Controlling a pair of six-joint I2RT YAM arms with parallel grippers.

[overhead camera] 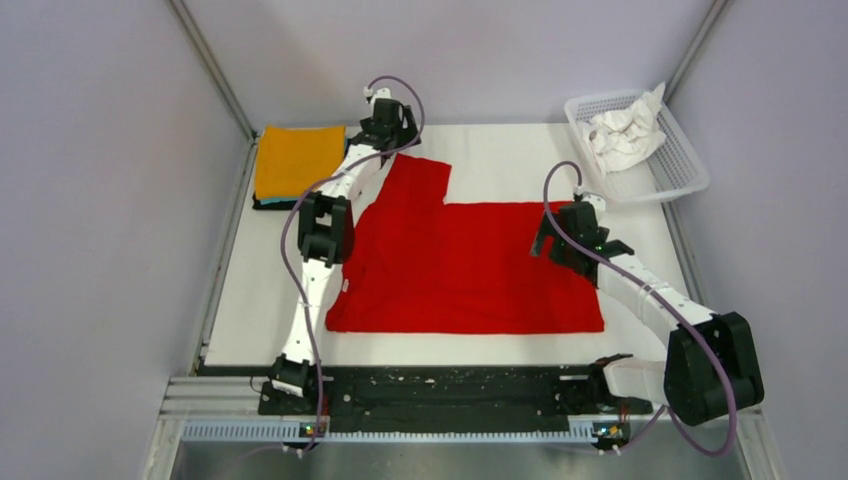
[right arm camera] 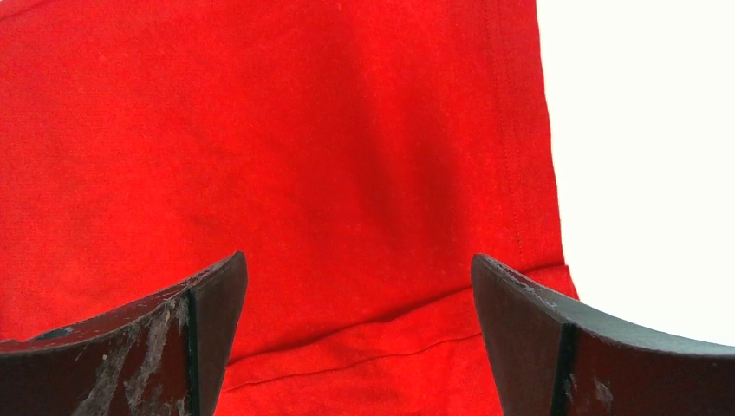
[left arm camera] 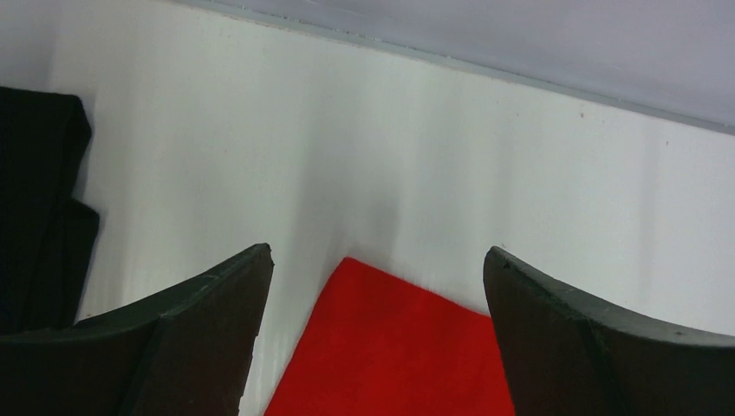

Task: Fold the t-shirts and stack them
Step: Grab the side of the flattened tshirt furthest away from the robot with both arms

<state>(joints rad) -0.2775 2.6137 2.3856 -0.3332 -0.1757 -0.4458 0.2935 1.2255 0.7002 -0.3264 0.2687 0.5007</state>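
Mostly flat red t-shirt [overhead camera: 470, 265], sleeve out

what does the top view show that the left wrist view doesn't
Only the top view: the orange shirt folded at far left, the basket holding white cloth, and the right gripper. Only the left wrist: the left gripper plainly open, with a corner of the red shirt seen between its fingers. Both: the red shirt and the table.
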